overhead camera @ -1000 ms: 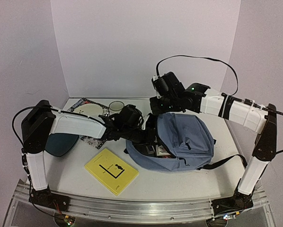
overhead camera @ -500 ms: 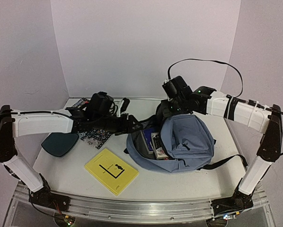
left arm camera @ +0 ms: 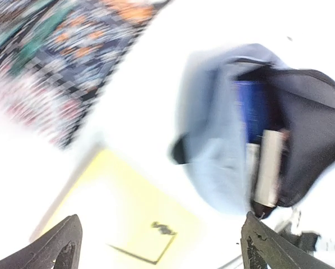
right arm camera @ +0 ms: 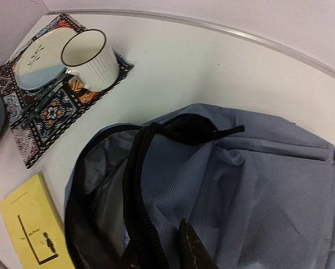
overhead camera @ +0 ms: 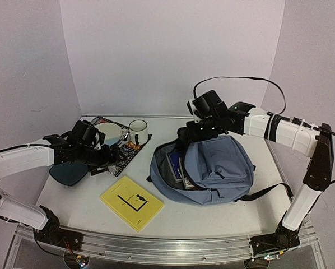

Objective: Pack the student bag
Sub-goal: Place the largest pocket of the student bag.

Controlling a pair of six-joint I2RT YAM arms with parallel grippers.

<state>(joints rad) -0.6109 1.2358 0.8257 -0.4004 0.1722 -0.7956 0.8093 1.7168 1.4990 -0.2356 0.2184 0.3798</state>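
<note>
Right of centre in the top view, the student bag [overhead camera: 212,168] lies unzipped and partly packed; the left gripper [left arm camera: 159,235], jaws wide apart and empty, should probably grasp the dark plate next, while the right gripper [overhead camera: 184,134], at the bag's mouth, has jaws whose state cannot be told.

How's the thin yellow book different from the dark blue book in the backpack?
The thin yellow book lies flat on the white table, fully visible; the dark blue book sits inside the open blue-grey fabric backpack, partly hidden. The yellow one shows a black drawing; the blue one's cover is hidden. Neither is held.
</note>
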